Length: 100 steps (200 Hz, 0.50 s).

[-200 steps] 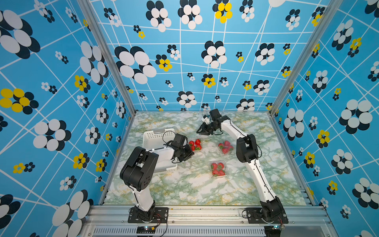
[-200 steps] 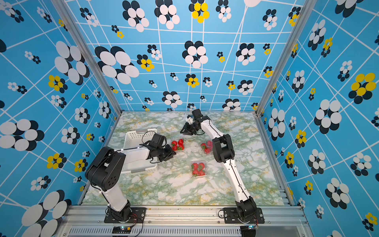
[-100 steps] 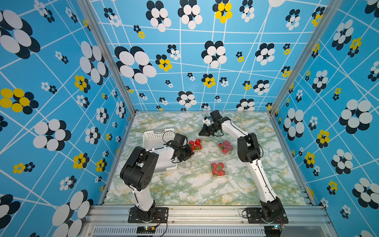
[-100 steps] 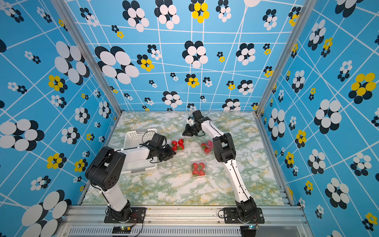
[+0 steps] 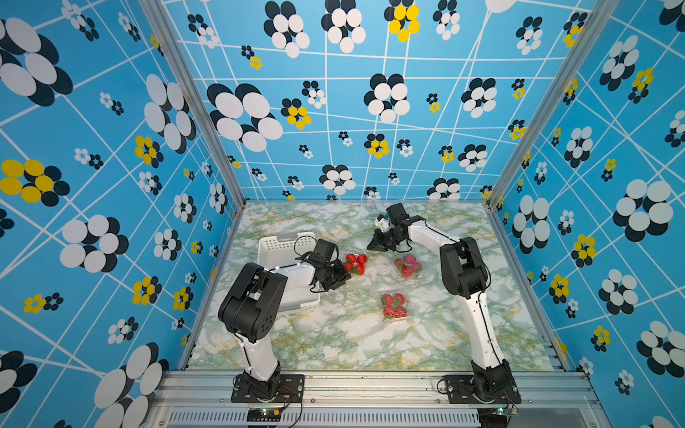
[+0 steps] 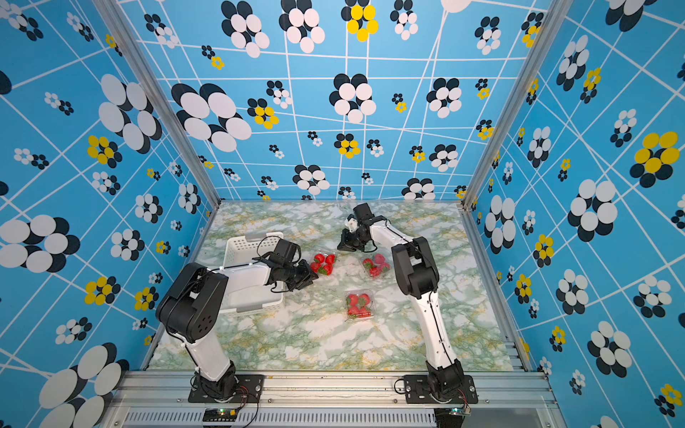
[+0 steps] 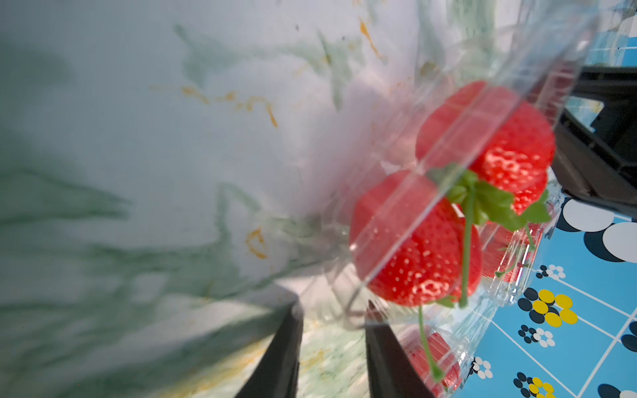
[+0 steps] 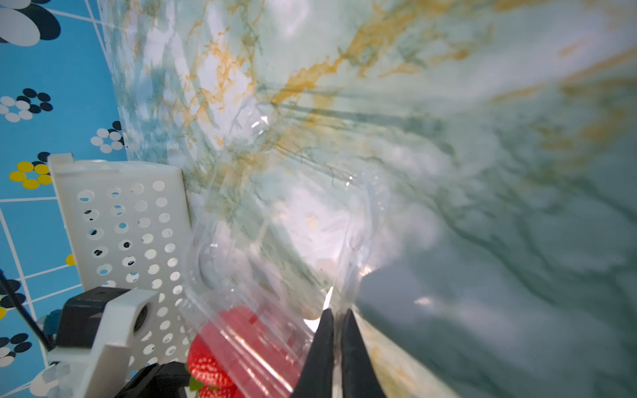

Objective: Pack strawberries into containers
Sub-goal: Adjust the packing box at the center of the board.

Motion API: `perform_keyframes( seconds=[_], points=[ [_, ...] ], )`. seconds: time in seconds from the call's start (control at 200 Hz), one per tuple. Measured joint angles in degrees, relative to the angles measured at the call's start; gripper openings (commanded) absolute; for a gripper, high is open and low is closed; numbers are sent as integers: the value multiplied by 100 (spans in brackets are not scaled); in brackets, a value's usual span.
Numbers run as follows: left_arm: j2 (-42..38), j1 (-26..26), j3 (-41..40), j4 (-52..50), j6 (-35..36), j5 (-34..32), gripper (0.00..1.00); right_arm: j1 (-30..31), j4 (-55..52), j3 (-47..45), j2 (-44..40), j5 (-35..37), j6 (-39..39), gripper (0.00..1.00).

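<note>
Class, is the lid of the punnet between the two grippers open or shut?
Open: the clear lid stands raised off the strawberries, its edge pinched by the right gripper.

Your left arm (image 5: pixel 255 307) and right arm (image 5: pixel 482 326): white link shells, black joint housings | base plates (image 5: pixel 267 389): black, screwed to aluminium rail (image 5: pixel 370 383) | cable (image 8: pixel 22 307): thin, black | left gripper (image 7: pixel 332 348): two black tapered fingers (image 7: pixel 282 358) | wrist camera mount (image 8: pixel 113 330): white

Bright blue walls (image 5: pixel 92 122) all around, covered in white, black and yellow flower prints and white lines. Floor's a green-white marble-look tabletop (image 5: pixel 333 344), aluminium posts (image 5: pixel 194 107) in the back corners, metal rail (image 5: pixel 370 383) up front, lighting pretty even.
</note>
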Motion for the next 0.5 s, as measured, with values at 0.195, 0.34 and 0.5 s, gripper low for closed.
perform_keyframes(
  seconds=[0.195,0.34,0.5],
  points=[
    [0,2,0,-2,4,13,33,-2,208,-645,-431,118,127,11],
    [-9,2,0,-15,26,7,33,4,289,-732,-448,118,166,11],
    [-42,57,-2,-39,33,-92,33,11,354,-953,-472,83,214,15]
  ],
)
